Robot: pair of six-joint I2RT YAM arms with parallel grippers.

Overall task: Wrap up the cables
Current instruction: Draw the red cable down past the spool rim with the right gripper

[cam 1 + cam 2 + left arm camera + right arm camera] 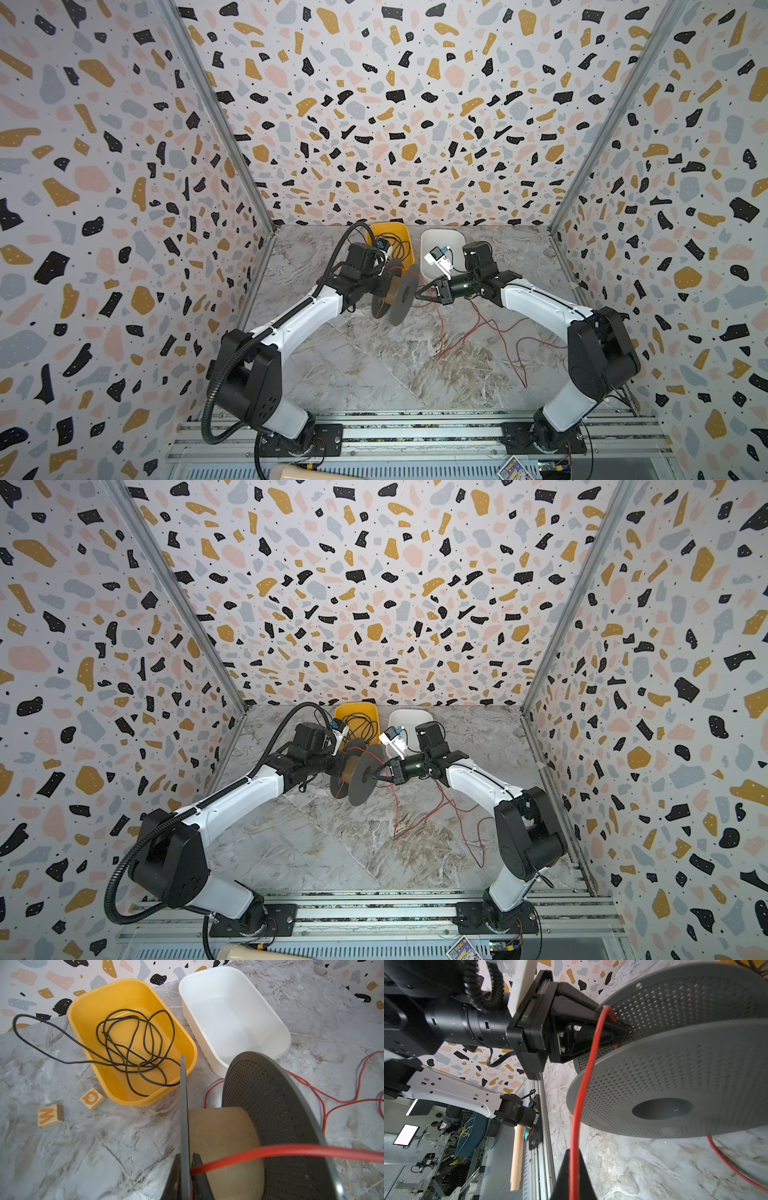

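Red-orange thin wire (291, 1149) trails from the right of the marble table (353, 374) to the grey perforated cardboard-cored spool (401, 301) held mid-scene; left gripper (185, 1164) clamps its flange, right gripper (417, 294) pinches the wire.

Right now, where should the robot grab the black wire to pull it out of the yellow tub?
Pinch the black wire on the strand that spills over the rim of the yellow tub, coming straight down. It probably lifts cleanly there, standing up and apart; inside, its loops tangle.
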